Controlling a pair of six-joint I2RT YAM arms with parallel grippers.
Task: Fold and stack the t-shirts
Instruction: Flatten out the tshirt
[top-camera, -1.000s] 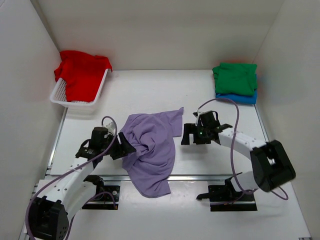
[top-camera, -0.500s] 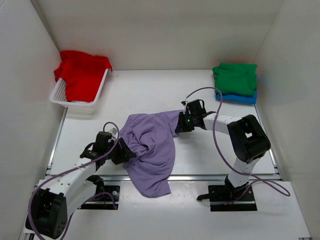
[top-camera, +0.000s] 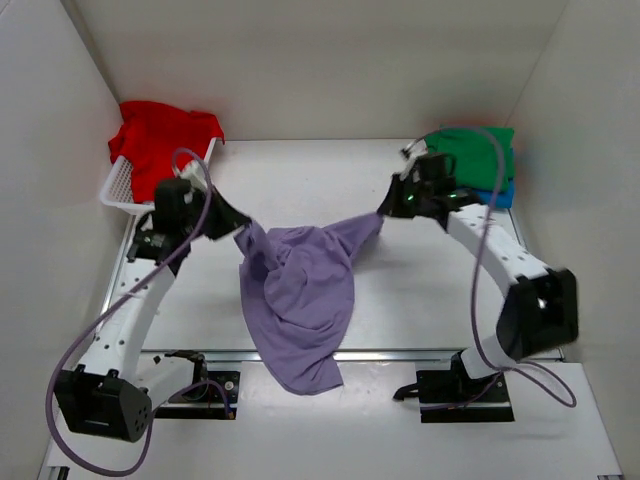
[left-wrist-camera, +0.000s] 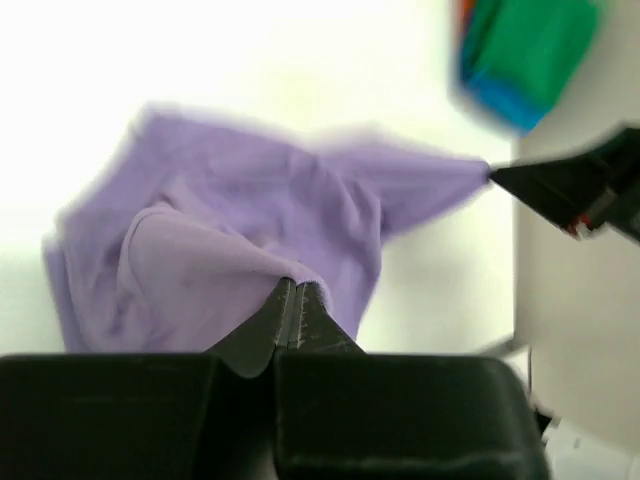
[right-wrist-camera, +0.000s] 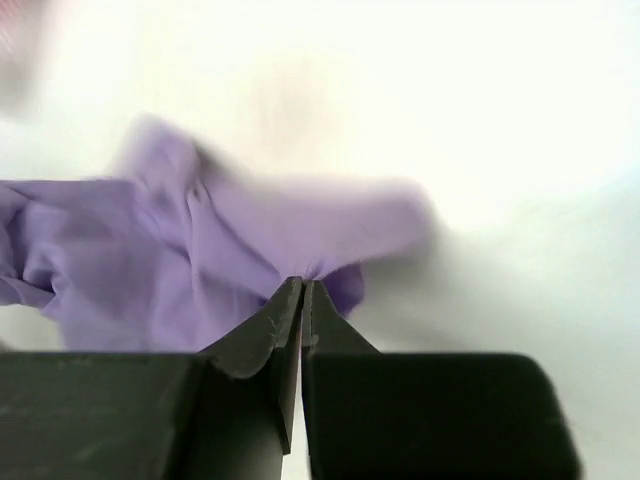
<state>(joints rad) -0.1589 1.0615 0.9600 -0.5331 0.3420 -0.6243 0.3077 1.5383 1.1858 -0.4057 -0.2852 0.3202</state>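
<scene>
The lavender t-shirt (top-camera: 300, 290) is held up by two corners, its middle still slack on the table, its lower part drooping toward the near edge. My left gripper (top-camera: 240, 226) is shut on the shirt's left corner (left-wrist-camera: 296, 282). My right gripper (top-camera: 383, 213) is shut on the right corner (right-wrist-camera: 303, 278). The lavender t-shirt (left-wrist-camera: 250, 240) covers part of the left wrist view and spreads as a crumpled purple mass (right-wrist-camera: 200, 250) in the right wrist view. A red t-shirt (top-camera: 165, 145) lies in the basket. A green t-shirt (top-camera: 470, 155) sits folded on a blue one (top-camera: 490, 197) at the back right.
A white slotted basket (top-camera: 125, 190) stands at the back left by the wall. White walls close in the table on three sides. The arm bases (top-camera: 455, 385) sit at the near edge.
Both grippers closed on the lavender shirt's corners and lifted them up and apart, toward the back. The shirt went from lying crumpled on the table to having two corners held up, the rest still crumpled.
</scene>
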